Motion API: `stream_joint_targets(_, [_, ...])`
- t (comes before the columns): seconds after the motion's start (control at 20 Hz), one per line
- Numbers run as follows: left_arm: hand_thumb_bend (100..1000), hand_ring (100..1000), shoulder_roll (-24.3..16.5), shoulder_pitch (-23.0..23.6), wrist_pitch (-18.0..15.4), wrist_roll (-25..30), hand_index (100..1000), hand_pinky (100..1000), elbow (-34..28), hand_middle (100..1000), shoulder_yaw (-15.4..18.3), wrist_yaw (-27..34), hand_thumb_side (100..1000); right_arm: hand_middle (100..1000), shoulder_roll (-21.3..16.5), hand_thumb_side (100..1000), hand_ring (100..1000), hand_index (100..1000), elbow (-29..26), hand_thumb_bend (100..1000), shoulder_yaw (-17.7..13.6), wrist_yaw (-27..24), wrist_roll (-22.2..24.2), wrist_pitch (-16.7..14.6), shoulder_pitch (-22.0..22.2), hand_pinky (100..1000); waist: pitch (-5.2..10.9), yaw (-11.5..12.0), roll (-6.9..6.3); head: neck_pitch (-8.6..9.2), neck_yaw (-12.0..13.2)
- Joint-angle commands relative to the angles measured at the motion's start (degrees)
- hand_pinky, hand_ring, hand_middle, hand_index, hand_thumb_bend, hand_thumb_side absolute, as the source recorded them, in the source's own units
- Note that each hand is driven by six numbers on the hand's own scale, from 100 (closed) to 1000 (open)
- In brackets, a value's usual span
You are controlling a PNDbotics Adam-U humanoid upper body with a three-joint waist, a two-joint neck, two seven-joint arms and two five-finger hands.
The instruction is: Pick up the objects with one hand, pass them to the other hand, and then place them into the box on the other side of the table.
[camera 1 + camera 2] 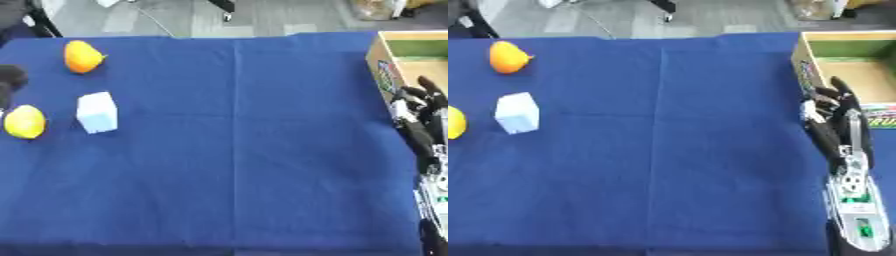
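Note:
An orange fruit (83, 57) lies at the far left of the blue table. A pale blue-white block (97, 112) stands nearer, and a yellow lemon (24, 122) lies left of it by the table's left edge. My left hand (10, 80) shows only as a dark shape at the left edge, just above the lemon. My right hand (833, 112) hovers open at the table's right edge, fingers pointing away, beside the cardboard box (802, 55). It holds nothing.
The blue cloth (236, 150) covers the whole table, with a crease running down its middle. The open box sits at the far right corner, its inside showing green and tan. Grey floor lies beyond the far edge.

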State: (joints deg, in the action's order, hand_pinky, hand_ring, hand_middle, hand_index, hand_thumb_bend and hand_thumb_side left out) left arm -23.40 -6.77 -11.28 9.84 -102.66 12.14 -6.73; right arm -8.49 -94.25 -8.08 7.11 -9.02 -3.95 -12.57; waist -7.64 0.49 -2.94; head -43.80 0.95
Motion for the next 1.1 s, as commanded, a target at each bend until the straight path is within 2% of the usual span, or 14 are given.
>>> stream_joint_targets(0.05, [509, 766, -6.17, -2.33, 1.2, 2.83, 850, 825, 3.41, 750, -3.04, -2.87, 602, 763, -1.54, 396, 725, 937, -0.56, 141, 0.02, 0.51, 0.19, 0.02, -0.34, 739, 2.04, -0.03, -0.83, -0.32, -0.11])
stream_joint_targets(0.3, [530, 772, -13.48, -8.91, 5.08, 7.32, 879, 819, 10.7, 769, -9.75, -7.36, 475, 763, -1.71, 395, 725, 937, -0.55, 142, 0.02, 0.7, 0.19, 0.05, -0.08, 739, 2.53, -0.32, -1.11, -0.32, -0.51])
stream_joint_targets(0.4, [533, 769, -16.56, -11.98, 6.44, 9.21, 879, 814, 13.78, 767, -11.59, -9.26, 460, 763, -1.59, 395, 725, 937, -0.53, 141, 0.04, 0.69, 0.2, 0.05, 0.02, 739, 2.66, -0.66, -1.05, -0.32, -0.38])
stream_joint_targets(0.5, [538, 768, -19.69, -15.06, 6.29, 11.14, 880, 812, 16.92, 768, -13.04, -11.19, 454, 763, -1.43, 395, 725, 937, -0.51, 142, 0.04, 0.63, 0.19, 0.06, 0.12, 739, 2.65, -0.97, -0.94, -0.32, -0.3])
stream_joint_targets(0.65, [545, 765, -24.32, -18.42, 4.14, 13.99, 881, 808, 21.54, 766, -14.71, -14.03, 445, 763, -1.2, 397, 725, 937, -0.52, 143, 0.17, 0.43, 0.3, 0.02, 0.16, 738, 2.65, -1.54, -0.73, -0.32, -0.06])
stream_joint_targets(0.85, [547, 754, -30.39, -21.46, 0.03, 18.17, 881, 807, 28.37, 766, -14.91, -18.24, 444, 763, -0.59, 395, 725, 937, -0.55, 141, 0.54, 0.19, 0.63, -0.06, 0.01, 737, 2.6, -2.53, -0.18, -0.32, 0.9])
stream_joint_targets(1.1, [548, 744, -29.95, -23.81, -5.1, 18.28, 881, 806, 35.25, 765, -15.12, -23.37, 447, 763, -0.46, 396, 725, 937, -0.46, 140, 0.58, 0.07, 0.77, -0.08, 0.03, 738, 2.62, -2.49, 0.06, -0.32, 1.08])
